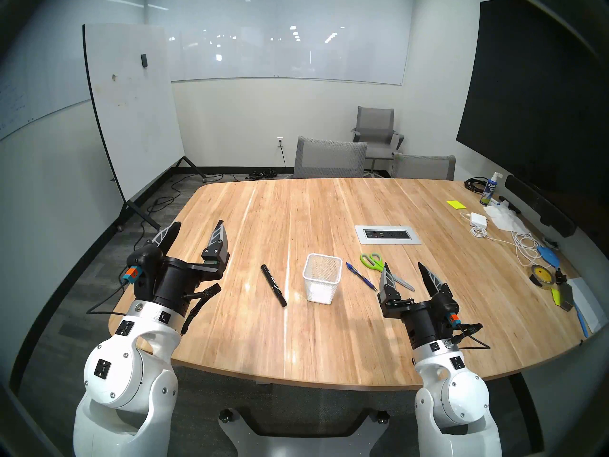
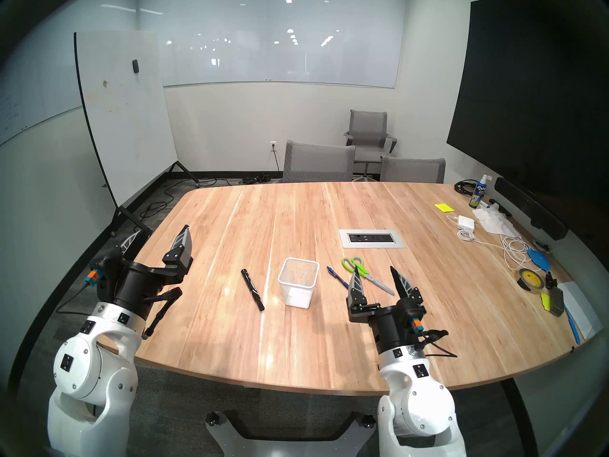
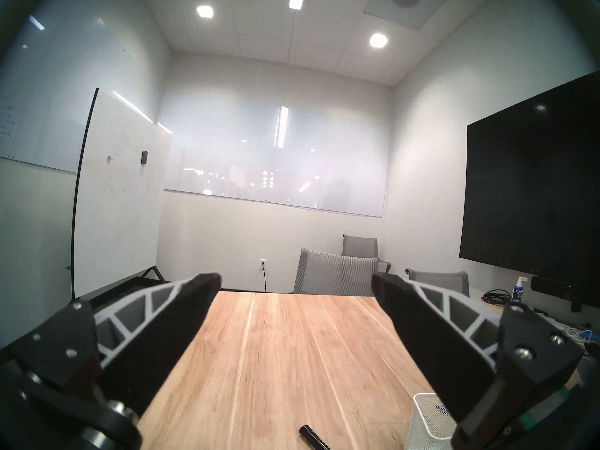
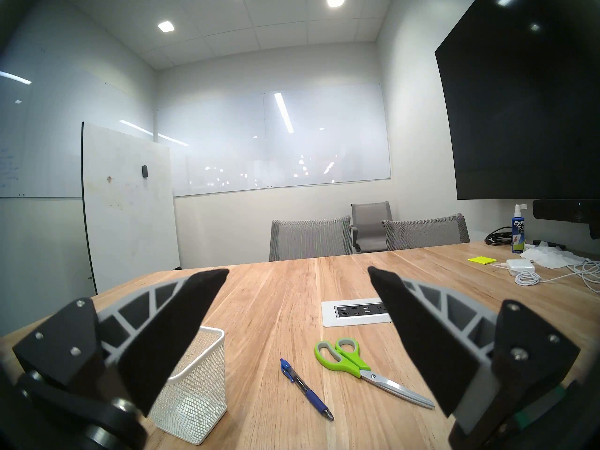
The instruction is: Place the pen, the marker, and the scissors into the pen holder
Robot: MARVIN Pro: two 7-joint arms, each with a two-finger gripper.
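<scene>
All three items lie flat on the pale wooden table [image 1: 250, 331], and the small square white wire-mesh pen holder [image 1: 321, 283] stands upright and empty between them. The thick black cylindrical marker [image 1: 273, 285] lies to the holder's left, well clear of it. The slim dark-blue ballpoint pen [image 1: 361, 276] lies just to the holder's right, and the scissors with lime-green and grey loop handles and silver blades [image 4: 367, 369] lie just beyond the pen, blades shut, handles pointing away from the robot.

The left hand [image 1: 197, 229] hovers above the table's left edge with its fingers spread wide and nothing between them. The right hand [image 1: 403, 270] hovers near the pen and scissors, equally wide and empty.

The marker looks light, rigid and smooth. Being round, it may roll if nudged, so a pinch across the middle of its barrel should suit. The pen is thinner and likely to slip or pivot; the mid-barrel is the safest hold, and the fingers must reach right down to the table. The scissors are probably the heaviest item, flat and stiff. Taking them near the pivot, where the plastic meets the blades, should keep them balanced. The mesh holder seems light and could tip or slide if an item strikes its rim.
</scene>
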